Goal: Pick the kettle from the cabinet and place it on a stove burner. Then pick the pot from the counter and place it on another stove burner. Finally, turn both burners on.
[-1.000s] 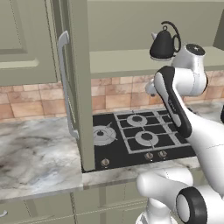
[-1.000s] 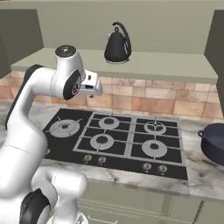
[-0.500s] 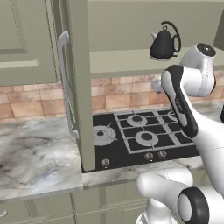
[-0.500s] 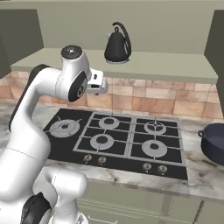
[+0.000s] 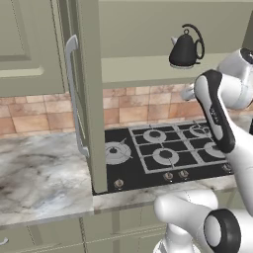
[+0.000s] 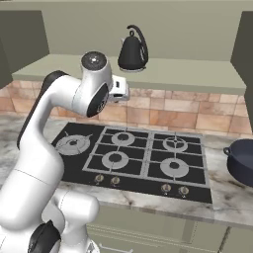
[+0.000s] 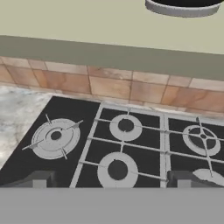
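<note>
The dark kettle (image 5: 186,47) (image 6: 133,49) stands upright on the shelf of the open cabinet (image 6: 197,69), whose door (image 5: 90,99) hangs out over the stove's left edge. My gripper (image 7: 111,181) (image 6: 122,90) is open and holds nothing. It hovers below the shelf's front edge, to the left of the kettle and under it, and above the back of the stove. The kettle's base (image 7: 183,6) shows at the top of the hand view. The large silvery stove burner (image 7: 56,136) (image 6: 73,144) (image 5: 116,152) is bare. The navy pot (image 6: 242,161) sits on the counter (image 6: 232,197) right of the stove.
The black cooktop (image 6: 138,155) has several smaller burners and a row of knobs (image 6: 141,184) along its front. The open door's long grey handle (image 5: 74,94) juts to the left. A tiled backsplash (image 7: 109,85) runs under the shelf. Marbled counter (image 5: 44,173) extends left of the stove.
The hand has risen a little and shifted right toward the kettle's shelf. The jaws stay open. Kettle and pot have not moved.
</note>
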Controlling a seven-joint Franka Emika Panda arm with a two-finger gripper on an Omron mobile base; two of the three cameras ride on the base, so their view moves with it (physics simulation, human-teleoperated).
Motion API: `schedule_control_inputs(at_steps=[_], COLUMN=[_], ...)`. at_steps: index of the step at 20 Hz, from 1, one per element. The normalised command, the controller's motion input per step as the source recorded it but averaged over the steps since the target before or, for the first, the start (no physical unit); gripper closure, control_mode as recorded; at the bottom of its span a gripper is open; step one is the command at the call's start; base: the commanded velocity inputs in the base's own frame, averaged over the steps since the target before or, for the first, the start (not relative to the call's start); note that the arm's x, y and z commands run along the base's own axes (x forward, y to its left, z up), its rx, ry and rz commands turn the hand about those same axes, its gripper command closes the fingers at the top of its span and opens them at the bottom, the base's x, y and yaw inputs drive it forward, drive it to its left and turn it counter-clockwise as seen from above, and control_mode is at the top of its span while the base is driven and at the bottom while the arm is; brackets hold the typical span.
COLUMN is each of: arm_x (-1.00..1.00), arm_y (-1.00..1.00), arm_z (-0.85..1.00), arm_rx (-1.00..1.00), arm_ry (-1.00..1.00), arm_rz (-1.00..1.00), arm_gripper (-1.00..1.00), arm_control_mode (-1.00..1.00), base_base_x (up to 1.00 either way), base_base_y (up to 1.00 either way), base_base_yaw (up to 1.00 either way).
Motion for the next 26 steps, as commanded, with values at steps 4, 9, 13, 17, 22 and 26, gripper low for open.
schedule_control_inputs(at_steps=[4,9,13,17,22,26], arm_x=[0.0,0.02,0.05,0.08,0.07,0.05], arm_y=[-0.27,-0.21,-0.15,-0.09,-0.1,-0.16], arm_z=[0.2,0.23,0.27,0.28,0.26,0.22], arm_rx=[0.01,0.01,0.0,0.0,0.0,0.0], arm_ry=[-0.08,-0.07,-0.05,-0.04,-0.06,-0.08], arm_rz=[0.09,0.09,0.09,0.07,0.08,0.09], arm_gripper=[-1.0,-1.0,-1.0,-1.0,-1.0,-1.0], arm_control_mode=[-1.0,-1.0,-1.0,-1.0,-1.0,-1.0], base_base_x=[0.0,0.0,0.0,0.0,0.0,0.0], base_base_y=[0.0,0.0,0.0,0.0,0.0,0.0], base_base_yaw=[0.0,0.0,0.0,0.0,0.0,0.0])
